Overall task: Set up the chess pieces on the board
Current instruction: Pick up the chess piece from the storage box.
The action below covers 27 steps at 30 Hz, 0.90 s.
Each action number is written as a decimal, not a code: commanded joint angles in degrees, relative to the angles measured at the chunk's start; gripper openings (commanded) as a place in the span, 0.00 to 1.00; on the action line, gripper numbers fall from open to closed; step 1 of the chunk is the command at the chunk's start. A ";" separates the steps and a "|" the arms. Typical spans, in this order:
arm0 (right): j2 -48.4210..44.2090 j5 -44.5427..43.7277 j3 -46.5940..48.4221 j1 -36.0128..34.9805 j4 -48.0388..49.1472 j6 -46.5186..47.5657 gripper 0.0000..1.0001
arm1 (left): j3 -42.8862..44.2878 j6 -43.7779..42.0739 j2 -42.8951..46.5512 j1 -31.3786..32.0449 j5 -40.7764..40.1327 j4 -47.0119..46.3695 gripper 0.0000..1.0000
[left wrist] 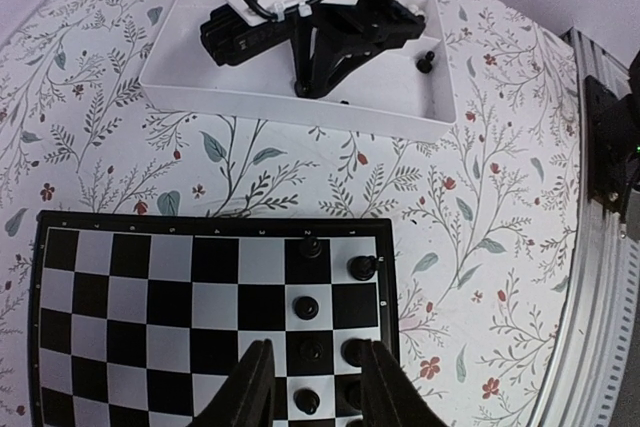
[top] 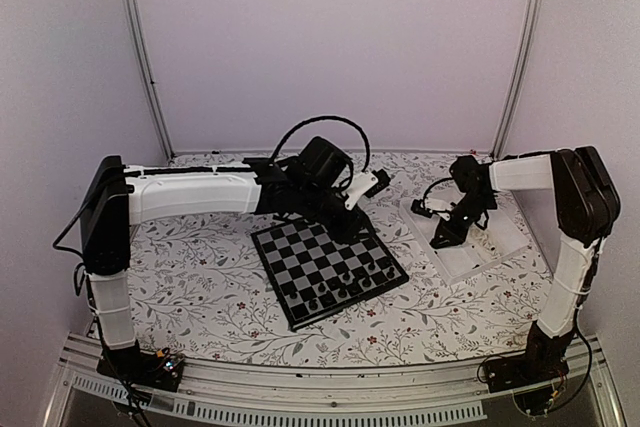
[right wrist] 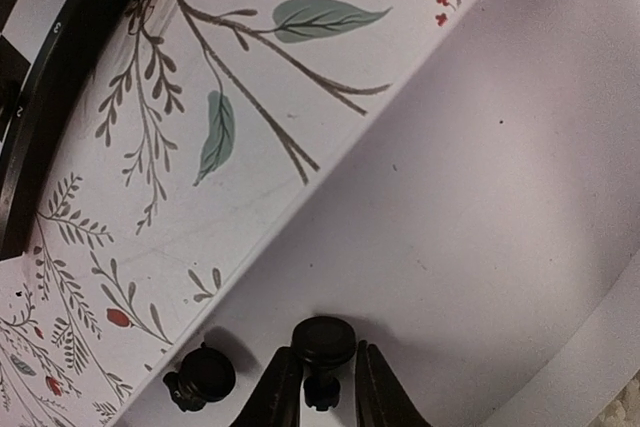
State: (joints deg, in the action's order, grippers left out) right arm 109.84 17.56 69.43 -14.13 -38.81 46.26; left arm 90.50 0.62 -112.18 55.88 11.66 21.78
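Quickly: no brand or label reads anywhere. The board has tiny coordinate marks along its dark border, too small to make out.

The board lies flat on the floral cloth, mid-table. It sits rotated, with one corner towards the arm bases and one towards the back wall. The chess pieces on it are all black, upright, and lined in two rows along its near-right edge. The other squares show bare checks.

The left gripper hovers over those rows at the board's right side. Its fingers are partly open with nothing between the pads. Pawns on the squares below show through the gap.

The white tray sits right of the board, its long axis running far-left to near-right. A strip of cloth lies between the tray wall and the board edge.

The right gripper is down inside the tray near that wall, fingers close on either side of a black piece lying on its side. I cannot tell whether they are pinching it yet. A second black piece lies just beside it, against the wall. The tray floor beyond them is plain white.
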 commanded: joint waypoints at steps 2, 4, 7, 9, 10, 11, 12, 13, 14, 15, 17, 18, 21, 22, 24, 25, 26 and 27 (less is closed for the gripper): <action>-2.68 -2.40 -2.58 0.44 -0.53 -1.08 0.18 | 0.38 -0.54 -0.49 0.44 0.72 -0.20 0.31; -4.61 -2.31 -2.88 0.52 -0.80 -0.94 0.17 | 0.13 -0.54 -0.48 0.32 0.36 -1.09 0.31; -8.33 -1.67 -2.54 0.63 -1.71 -0.58 0.17 | 0.40 1.48 -1.02 -0.45 -0.66 -2.70 0.31; -10.56 -0.08 -1.86 0.64 -2.70 -0.47 0.17 | 0.71 4.51 -1.46 -1.48 -0.17 -4.18 0.31; -11.59 0.43 -1.58 0.59 -2.82 -0.47 0.16 | 0.66 6.14 -1.63 -2.17 1.02 -5.29 0.31; -12.81 0.66 -1.27 0.58 -2.89 -0.54 0.16 | 0.54 7.54 -1.78 -2.80 2.44 -6.91 0.31; -13.59 0.71 -1.01 0.52 -3.06 -0.63 0.16 | 0.48 8.83 -1.93 -3.60 3.91 -7.98 0.31; -13.93 0.73 -0.86 0.54 -3.16 -0.64 0.16 | 0.47 9.90 -2.12 -4.11 5.19 -8.82 0.31; -14.35 0.53 -0.72 0.56 -3.20 -0.64 0.15 | 0.53 10.93 -2.23 -4.44 6.10 -9.59 0.32; -14.49 0.22 -0.63 0.54 -3.32 -0.60 0.14 | 0.55 11.39 -2.35 -4.68 6.89 -10.09 0.31; -14.71 -0.06 -1.01 0.52 -3.21 -0.56 0.14 | 0.56 11.64 -2.42 -4.85 7.20 -10.69 0.32; -14.91 -0.03 -1.18 0.57 -3.23 -0.49 0.14 | 0.49 11.72 -2.37 -4.82 7.23 -10.89 0.31; -15.63 0.57 -0.99 0.52 -3.32 -0.77 0.14 | -0.15 12.52 -2.40 -4.99 8.12 -12.40 0.32; -15.98 1.14 -0.58 0.51 -3.68 -0.94 0.14 | -0.60 13.26 -2.46 -5.08 8.99 -13.50 0.32; -16.81 3.49 0.48 0.43 -5.01 -1.08 0.14 | -1.66 15.37 -3.39 -5.60 12.61 -17.01 0.32; -17.45 5.08 0.95 0.11 -5.75 -0.95 0.14 | -1.94 16.55 -4.07 -5.80 14.83 -18.64 0.32; -17.96 5.94 1.18 -0.33 -6.04 -0.76 0.14 | -1.88 17.40 -4.87 -5.93 16.90 -19.87 0.32; -18.32 6.39 1.31 -1.18 -6.35 -0.74 0.14 | -1.56 17.82 -5.49 -5.95 17.55 -20.42 0.32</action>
State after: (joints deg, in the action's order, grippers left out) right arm 95.04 19.27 68.20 -13.91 -42.81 45.84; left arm 89.71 14.37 -114.52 50.63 21.93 8.05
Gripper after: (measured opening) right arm 0.139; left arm 0.322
